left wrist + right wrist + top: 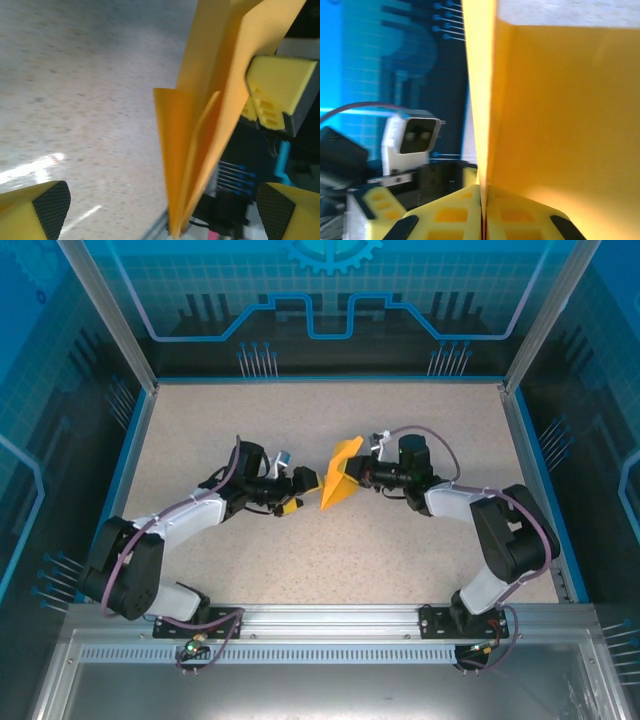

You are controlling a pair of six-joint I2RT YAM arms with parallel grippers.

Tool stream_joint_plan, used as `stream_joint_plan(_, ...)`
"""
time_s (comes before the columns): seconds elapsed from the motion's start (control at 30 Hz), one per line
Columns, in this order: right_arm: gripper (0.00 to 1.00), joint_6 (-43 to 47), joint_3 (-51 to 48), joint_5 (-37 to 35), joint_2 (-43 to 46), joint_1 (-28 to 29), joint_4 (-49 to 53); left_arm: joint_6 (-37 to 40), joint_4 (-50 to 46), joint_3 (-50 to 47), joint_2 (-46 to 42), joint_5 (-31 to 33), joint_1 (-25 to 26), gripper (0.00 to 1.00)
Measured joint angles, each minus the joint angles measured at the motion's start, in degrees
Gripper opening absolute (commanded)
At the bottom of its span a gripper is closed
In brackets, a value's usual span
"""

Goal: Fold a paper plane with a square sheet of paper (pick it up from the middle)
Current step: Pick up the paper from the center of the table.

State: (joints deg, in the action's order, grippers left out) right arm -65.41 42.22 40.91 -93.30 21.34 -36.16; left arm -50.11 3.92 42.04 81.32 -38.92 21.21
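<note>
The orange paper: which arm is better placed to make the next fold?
Probably the left. The left gripper is open and faces the paper, free to pinch. The right gripper is shut on the paper, holding it up.

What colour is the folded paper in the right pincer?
The paper is plain orange-yellow, no marks; the left wrist view shows it best.

Bright even light; wrist views blurry, glare on table (pixel 35 170).

Cannot count layers of the paper plane (pixel 190 150) (blurred, cropped at the top in both wrist views).
</note>
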Motion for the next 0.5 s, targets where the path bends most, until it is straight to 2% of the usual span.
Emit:
stream_joint_plan(0.13, 0.1, -2.89, 1.36, 3.65, 0.72, -0.11, -2.6, -6.58, 10.67, -1.7, 1.09, -5.95, 0.0, 0.99)
stream_joint_plan(0.27, 0.1, -5.97, 1.4, 5.66, 0.61, -0.07, -4.39, -10.71, 18.21, -2.14, 1.25, -8.68, 0.28, 0.98)
stream_joint_plan(0.43, 0.1, -9.33, 1.4, 7.28, -0.42, 0.48, -7.34, -12.79, 23.06, -2.03, 1.99, -10.23, 1.4, 0.89)
stream_joint_plan(0.5, 0.1, -10.12, 1.4, 7.63, -0.55, 0.81, -8.07, -13.2, 23.85, -2.03, 2.8, -10.29, 1.46, 0.83)
